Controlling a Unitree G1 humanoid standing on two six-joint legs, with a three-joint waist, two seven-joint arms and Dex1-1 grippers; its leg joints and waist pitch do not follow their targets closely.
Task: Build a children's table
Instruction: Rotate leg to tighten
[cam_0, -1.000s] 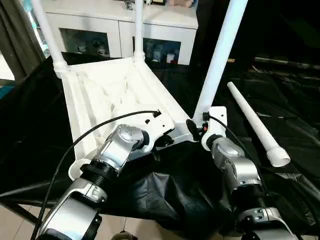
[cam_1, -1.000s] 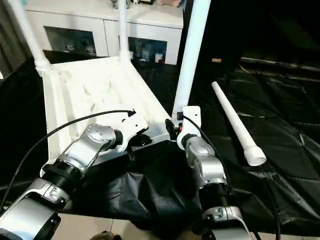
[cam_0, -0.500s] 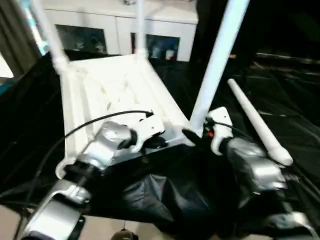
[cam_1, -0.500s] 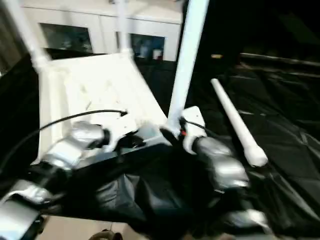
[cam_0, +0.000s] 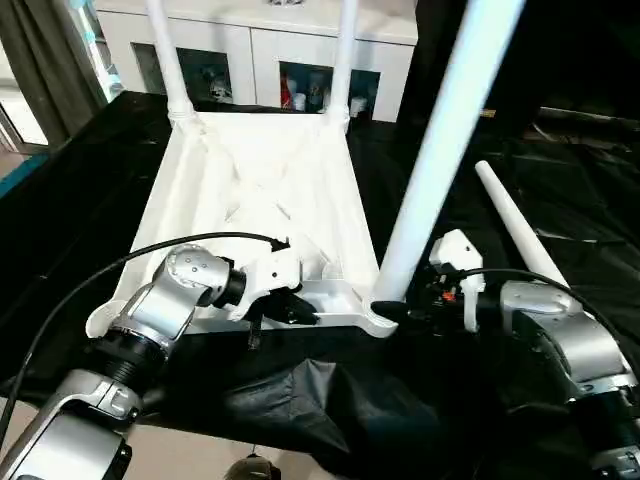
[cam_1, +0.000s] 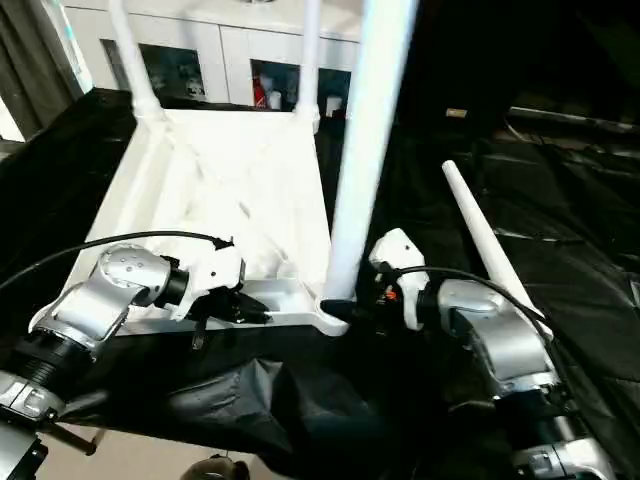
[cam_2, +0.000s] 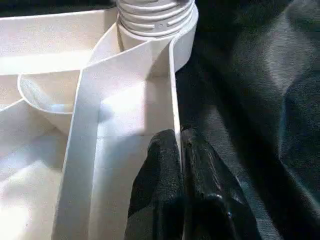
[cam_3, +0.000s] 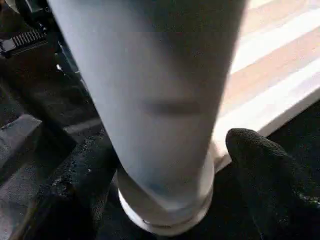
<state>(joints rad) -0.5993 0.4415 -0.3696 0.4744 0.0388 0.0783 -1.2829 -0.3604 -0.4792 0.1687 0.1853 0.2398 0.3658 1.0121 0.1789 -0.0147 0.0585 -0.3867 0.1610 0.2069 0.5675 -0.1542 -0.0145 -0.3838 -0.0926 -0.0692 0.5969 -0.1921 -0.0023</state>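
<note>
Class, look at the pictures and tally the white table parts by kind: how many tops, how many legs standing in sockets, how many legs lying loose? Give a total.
Top: 1
Legs standing in sockets: 3 (far left, far right, near right)
Legs lying loose on the black sheet: 1
Total: 5 parts

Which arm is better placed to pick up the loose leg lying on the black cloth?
Right. The right gripper stands open at the near-right leg's base, beside the loose leg; the left gripper is shut on the tabletop's near rim.
</note>
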